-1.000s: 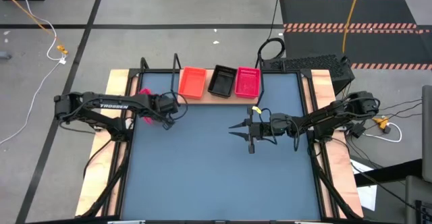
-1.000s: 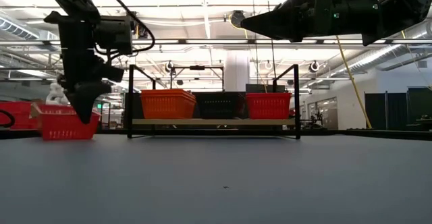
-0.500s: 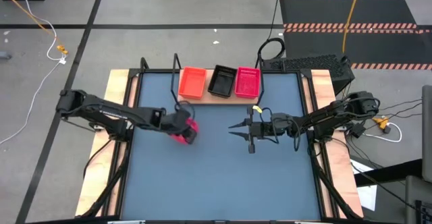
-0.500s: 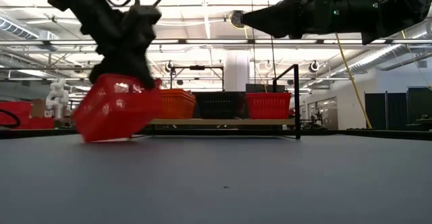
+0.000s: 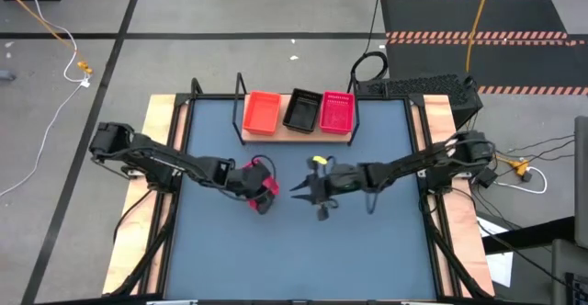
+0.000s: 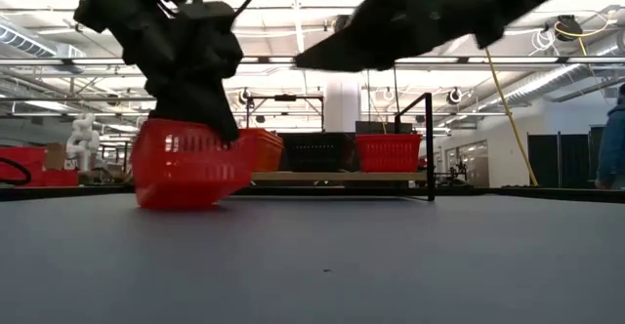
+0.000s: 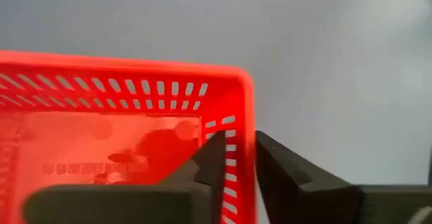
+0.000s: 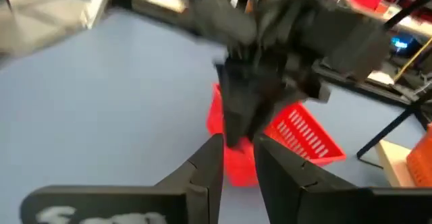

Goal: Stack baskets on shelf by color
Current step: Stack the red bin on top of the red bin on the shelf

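Observation:
My left gripper [image 5: 260, 193] is shut on a pink-magenta basket [image 5: 265, 185] near the middle of the table; that basket looks red in the low view [image 6: 186, 163] and in the left wrist view [image 7: 121, 116]. My right gripper [image 5: 303, 195] is open and hangs above the table just right of that basket, pointing at it; the right wrist view shows the basket [image 8: 297, 140] beyond its fingers. The shelf [image 5: 299, 131] stands at the far edge with an orange-red basket [image 5: 262, 112], a black basket [image 5: 302, 109] and a pink basket [image 5: 337, 112] on its board. My left gripper pinches the basket's perforated side wall [image 7: 244, 136] close to a corner, one finger [image 7: 209, 166] inside the basket and one [image 7: 283, 170] outside. The fingers come from above, pointing down. The basket hangs below them, low over the table; whether its bottom touches the table I cannot tell.
The blue-grey tabletop [image 5: 303, 250] shows bare toward the near edge. Wooden side boards [image 5: 459, 213] flank it. The shelf's black wire frame [image 6: 428, 143] rises at the far edge. A person's sleeve [image 6: 611, 139] shows in the room to the right.
My left gripper has carried the pink basket from the table's left edge toward the middle, tipping it on the way; it now hangs tilted. My right gripper has moved left toward the basket and slightly toward the near edge.

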### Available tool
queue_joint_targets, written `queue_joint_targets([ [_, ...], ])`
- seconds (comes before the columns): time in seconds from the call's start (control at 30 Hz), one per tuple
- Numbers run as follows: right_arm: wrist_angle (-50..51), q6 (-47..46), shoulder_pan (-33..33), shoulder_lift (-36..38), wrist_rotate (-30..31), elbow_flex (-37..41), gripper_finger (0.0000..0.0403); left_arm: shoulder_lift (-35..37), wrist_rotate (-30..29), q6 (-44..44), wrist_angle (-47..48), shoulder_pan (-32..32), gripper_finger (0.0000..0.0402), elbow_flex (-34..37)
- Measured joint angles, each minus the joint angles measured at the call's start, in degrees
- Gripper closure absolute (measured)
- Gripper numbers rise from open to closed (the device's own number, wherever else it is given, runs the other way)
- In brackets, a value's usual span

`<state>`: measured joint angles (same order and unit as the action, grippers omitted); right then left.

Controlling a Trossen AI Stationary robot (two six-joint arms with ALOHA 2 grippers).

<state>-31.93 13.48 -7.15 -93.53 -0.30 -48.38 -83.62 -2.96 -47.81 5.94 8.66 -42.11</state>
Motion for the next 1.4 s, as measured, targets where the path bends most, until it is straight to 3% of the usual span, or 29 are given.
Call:
queue_joint_targets([
  [0.17,8.9,3.6,0.5,-6.6,-0.7,-9.9,0.0297,5.2,0.4,8.8,5.1,1.4,0.0256,-2.4],
  [0.33,12.0,3.7,0.5,-11.4,-6.4,-18.5,0.0256,13.6,-3.9,12.7,10.8,3.9,0.0207,-7.0],
  [0.6,18.9,4.2,0.4,-23.1,-11.8,-27.5,0.0219,24.6,-21.5,17.8,20.4,8.1,0.0213,-8.9],
  [0.77,19.1,6.3,0.4,-27.3,-8.4,-30.3,0.0222,26.8,-28.1,17.7,24.0,8.4,0.0232,-8.8],
  [0.83,19.8,7.4,0.4,-28.1,-5.7,-30.3,0.0227,26.7,-29.9,17.7,24.5,8.4,0.0239,-8.8],
  [1.03,20.1,8.5,0.8,-28.2,-5.5,-30.2,0.0269,25.4,-31.4,19.8,25.0,8.3,0.0249,-8.7],
  [1.2,22.4,8.7,1.4,-27.9,-5.7,-30.2,0.0345,24.8,-31.7,20.5,25.5,8.3,0.0249,-8.7],
  [1.27,25.8,9.0,1.5,-26.0,-5.7,-30.1,0.0386,24.8,-31.7,20.5,25.6,8.3,0.0250,-8.7],
  [1.4,33.4,7.4,1.1,-19.3,-6.2,-30.1,0.0398,24.8,-31.8,19.3,25.6,9.0,0.0250,-8.7],
])
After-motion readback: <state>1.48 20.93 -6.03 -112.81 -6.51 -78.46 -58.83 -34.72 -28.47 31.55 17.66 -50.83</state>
